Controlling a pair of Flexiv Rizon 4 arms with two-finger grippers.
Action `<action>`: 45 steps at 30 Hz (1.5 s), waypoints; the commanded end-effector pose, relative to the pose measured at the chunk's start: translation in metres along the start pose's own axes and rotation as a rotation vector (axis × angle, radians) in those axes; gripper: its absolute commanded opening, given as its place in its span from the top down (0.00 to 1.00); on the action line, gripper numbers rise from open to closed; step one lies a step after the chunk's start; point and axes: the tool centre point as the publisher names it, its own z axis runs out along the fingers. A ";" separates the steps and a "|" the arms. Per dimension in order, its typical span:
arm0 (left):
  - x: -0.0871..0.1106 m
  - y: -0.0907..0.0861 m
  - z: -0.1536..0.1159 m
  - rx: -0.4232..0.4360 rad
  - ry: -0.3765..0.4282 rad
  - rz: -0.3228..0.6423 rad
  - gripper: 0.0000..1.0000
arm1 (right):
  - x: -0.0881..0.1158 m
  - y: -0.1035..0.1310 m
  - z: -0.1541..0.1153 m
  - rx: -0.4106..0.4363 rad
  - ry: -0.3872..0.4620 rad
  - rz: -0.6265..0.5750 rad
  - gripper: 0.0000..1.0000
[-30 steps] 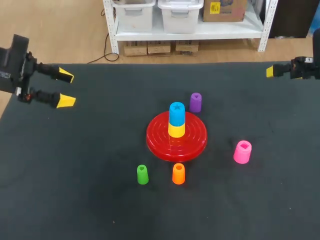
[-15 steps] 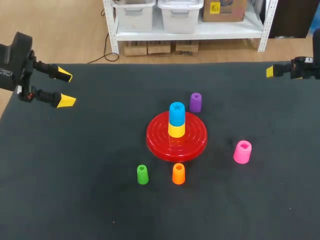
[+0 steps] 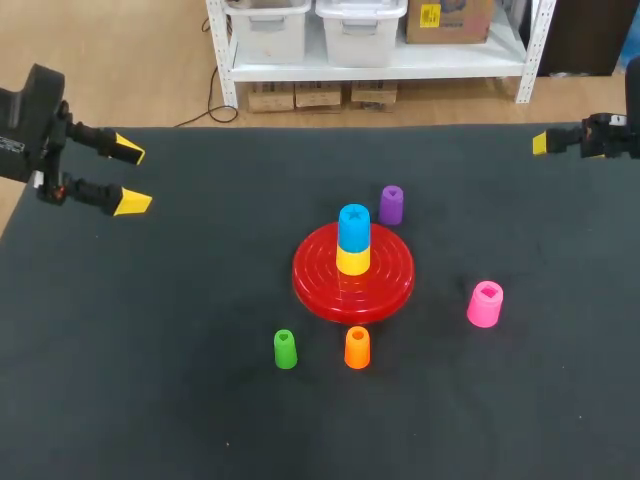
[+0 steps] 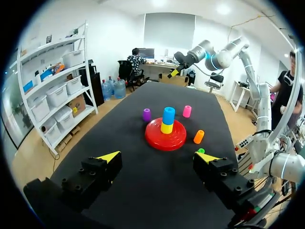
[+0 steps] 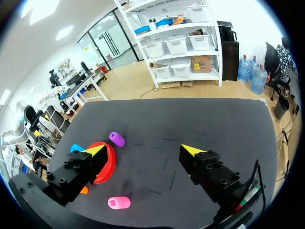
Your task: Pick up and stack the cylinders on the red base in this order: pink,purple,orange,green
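Observation:
The red base [image 3: 385, 285] sits mid-table with a blue cylinder [image 3: 353, 226] stacked on a yellow one [image 3: 352, 261]. The purple cylinder [image 3: 391, 205] stands just behind the base. The pink cylinder [image 3: 485, 304] is to its right, and the orange [image 3: 357, 347] and green [image 3: 285, 349] cylinders are in front. My left gripper [image 3: 128, 177] hovers open and empty over the far left edge, well away from the base [image 4: 165, 138]. At the far right edge my right gripper [image 3: 548, 142] is open and empty [image 5: 143, 150]. Ahead of it lie the purple [image 5: 117, 139] and pink [image 5: 119, 202] cylinders.
The table [image 3: 150, 380] is covered with a dark cloth. Wide bare stretches lie on both sides of the base and along the front edge. The other cylinders stand close around the base.
My left wrist has shifted very slightly at the table's left edge. The cylinders and the right arm have not moved.

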 end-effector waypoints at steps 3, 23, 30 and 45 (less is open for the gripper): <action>0.001 0.000 0.000 -0.002 -0.002 0.001 0.00 | 0.000 0.000 0.000 0.000 0.000 0.000 0.00; 0.001 0.000 0.000 -0.002 -0.002 0.001 0.00 | 0.031 0.054 0.019 0.125 0.237 -0.185 0.00; 0.001 0.000 0.000 -0.002 -0.002 0.001 0.00 | 0.080 0.100 0.031 0.169 0.450 -0.403 0.00; 0.001 0.000 0.000 -0.002 -0.002 0.001 0.00 | 0.165 0.100 0.027 0.278 0.681 -0.518 0.00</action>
